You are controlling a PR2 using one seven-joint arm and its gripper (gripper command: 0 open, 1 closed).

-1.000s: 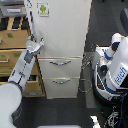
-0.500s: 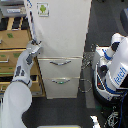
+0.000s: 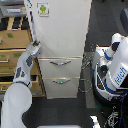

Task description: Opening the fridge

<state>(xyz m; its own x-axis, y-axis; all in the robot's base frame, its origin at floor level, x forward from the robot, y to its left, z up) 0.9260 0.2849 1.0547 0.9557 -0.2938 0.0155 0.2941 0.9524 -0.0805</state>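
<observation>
Fridge [image 3: 62, 47]: stands centre, upper door shut.
Handle [image 3: 33, 22]: long and vertical along the door's left edge.
Gripper [image 3: 35, 46]: at the handle's lower end, placed to pull.
Jaws: spread cannot be told.

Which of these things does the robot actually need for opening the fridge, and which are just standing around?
Needed:
- the fridge, with its long vertical handle
- the gripper, at the handle's lower end

Just standing around:
- the tan wooden cabinet beside the fridge
- the white-and-blue robot on the exterior view's right
</observation>
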